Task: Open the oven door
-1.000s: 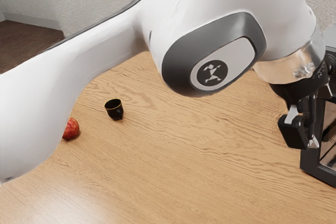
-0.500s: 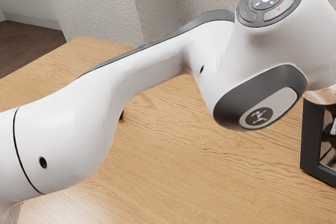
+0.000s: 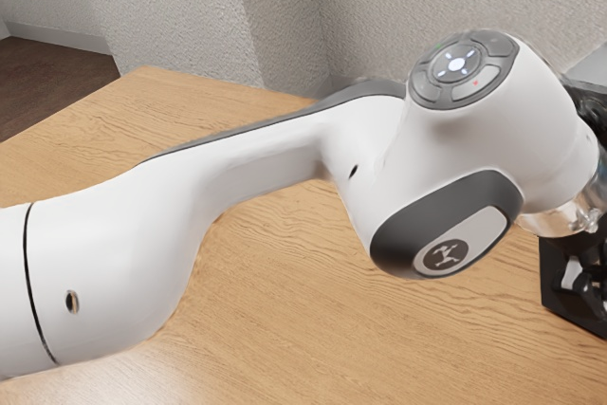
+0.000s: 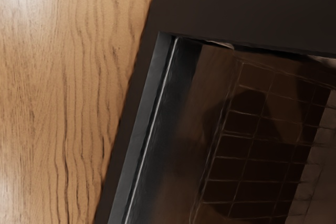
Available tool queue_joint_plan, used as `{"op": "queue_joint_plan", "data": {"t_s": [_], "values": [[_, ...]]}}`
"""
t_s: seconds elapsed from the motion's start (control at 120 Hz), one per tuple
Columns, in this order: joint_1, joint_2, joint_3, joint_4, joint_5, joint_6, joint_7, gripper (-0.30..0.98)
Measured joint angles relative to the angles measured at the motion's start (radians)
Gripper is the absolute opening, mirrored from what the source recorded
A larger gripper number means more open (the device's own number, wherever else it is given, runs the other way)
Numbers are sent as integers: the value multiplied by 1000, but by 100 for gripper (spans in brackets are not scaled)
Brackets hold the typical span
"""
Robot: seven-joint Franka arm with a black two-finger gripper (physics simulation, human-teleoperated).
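Note:
At the exterior view's right edge, my black gripper (image 3: 584, 280) is low in front of the dark oven (image 3: 560, 308), overlapping its frame; whether the two touch I cannot tell. The arm's wrist and the picture's edge hide much of the oven. In the wrist view, the oven's black frame (image 4: 137, 80) borders a dark opening or pane, with a wire rack (image 4: 244, 148) visible inside or through it. How far the door stands open, if at all, cannot be made out.
The wooden table (image 3: 313, 329) extends from the oven under the arm. A textured wall (image 3: 408, 16) rises behind the table. In the wrist view, bare table wood (image 4: 58, 103) lies alongside the oven's frame.
My arm has swung so my hand is farther toward the exterior view's right, then dropped lower at the oven. The black cup and red apple have become hidden behind the arm. The oven's visible corner has stayed put.

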Motion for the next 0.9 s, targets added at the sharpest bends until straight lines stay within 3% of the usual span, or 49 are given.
{"op": "queue_joint_plan", "data": {"t_s": [0.317, 0.492, 0.583, 0.65, 0.75, 0.9], "values": [[-22, -450, 51, -530, -44, 78, -56, 67], [86, -573, 50, -590, -52, 70, -87, 68], [215, -536, 46, -284, -125, -172, -94, 68], [335, -531, 62, -185, -192, -364, -112, 68], [384, -542, 109, -223, -239, -539, -136, 68], [380, -570, 119, -291, -265, -666, -165, 69]]}}
